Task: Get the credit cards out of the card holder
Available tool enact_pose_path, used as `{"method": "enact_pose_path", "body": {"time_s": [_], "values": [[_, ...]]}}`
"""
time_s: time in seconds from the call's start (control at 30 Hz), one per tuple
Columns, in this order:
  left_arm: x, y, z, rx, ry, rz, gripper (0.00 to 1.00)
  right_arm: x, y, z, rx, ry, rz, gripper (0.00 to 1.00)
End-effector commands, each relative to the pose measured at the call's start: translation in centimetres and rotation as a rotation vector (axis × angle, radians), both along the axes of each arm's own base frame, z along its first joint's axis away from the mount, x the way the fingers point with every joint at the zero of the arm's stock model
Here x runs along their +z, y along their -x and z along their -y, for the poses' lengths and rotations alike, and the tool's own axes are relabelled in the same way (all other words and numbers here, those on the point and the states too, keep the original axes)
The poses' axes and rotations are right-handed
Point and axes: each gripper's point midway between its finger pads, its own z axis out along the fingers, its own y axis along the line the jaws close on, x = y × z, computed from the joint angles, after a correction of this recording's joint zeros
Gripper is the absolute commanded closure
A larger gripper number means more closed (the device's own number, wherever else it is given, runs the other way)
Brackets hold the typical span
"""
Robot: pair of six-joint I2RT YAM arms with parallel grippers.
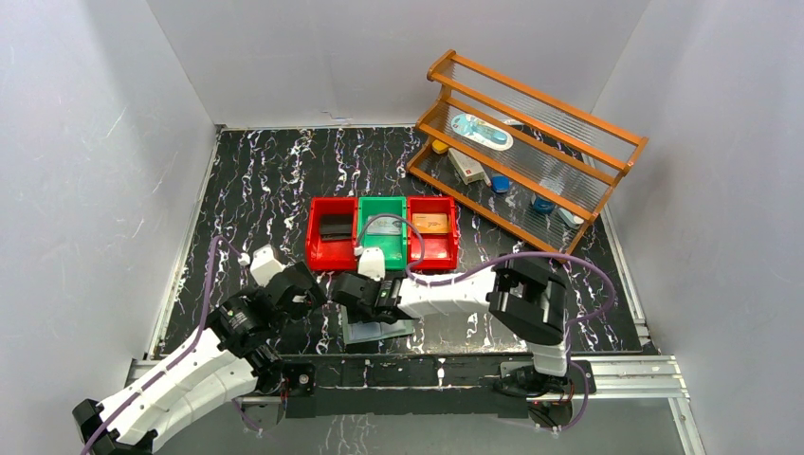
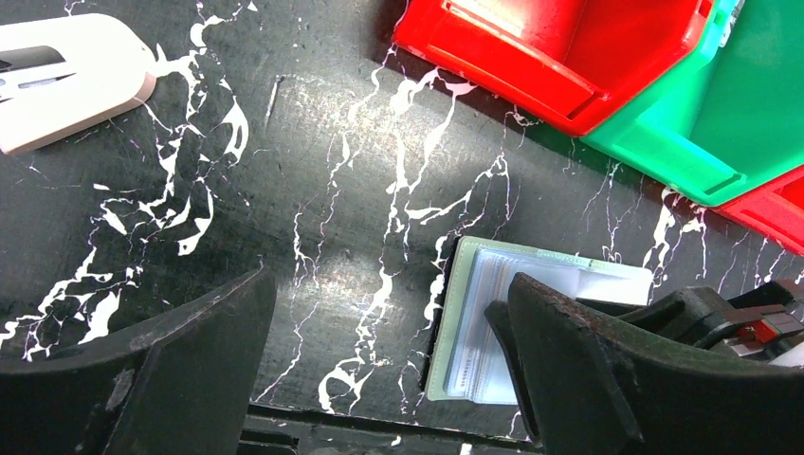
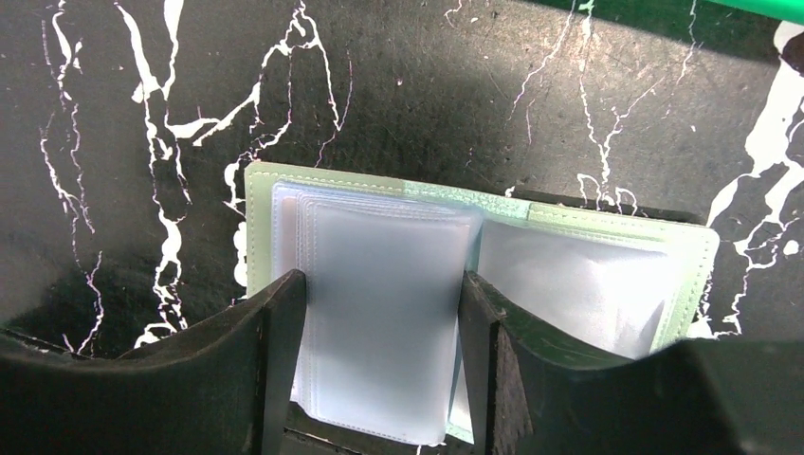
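The sage-green card holder (image 3: 261, 204) lies open near the table's front edge (image 1: 377, 331). My right gripper (image 3: 381, 280) is down over it, and its fingers (image 3: 275, 332) press both side edges of the raised stack of pale clear sleeves (image 3: 379, 313). No card shows in those sleeves. My left gripper (image 2: 389, 284) hangs wide open over bare table just left of the card holder (image 2: 474, 322), holding nothing. Three credit cards lie in the bins: a dark one (image 1: 334, 227), a grey one (image 1: 382, 226) and a tan one (image 1: 431, 224).
A red bin (image 1: 316, 248), a green bin (image 1: 402, 248) and another red bin (image 1: 451, 248) stand in a row behind the grippers. A wooden rack (image 1: 531, 142) with small items fills the back right. A flat white object (image 2: 66, 76) lies to the left.
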Motion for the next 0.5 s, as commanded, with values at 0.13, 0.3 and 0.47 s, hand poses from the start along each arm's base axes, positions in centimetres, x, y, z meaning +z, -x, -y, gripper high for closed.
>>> {"method": "enact_pose_path", "body": {"time_s": [0.13,0.3,0.47], "values": [[1.2,-0.8,2.2,-0.120,0.040,0.042,0.09,-4.8,1.9,3.3,0.021,-0.053,-0.167,0.54],[0.9,-0.7,4.3,-0.219,0.086,0.033,0.09,-4.6,2.0,3.0,0.009,-0.231,-0.245,0.55],[0.3,-0.5,5.4,-0.277,0.090,0.004,0.09,-4.9,2.2,3.8,-0.007,-0.265,-0.281,0.53]]}}
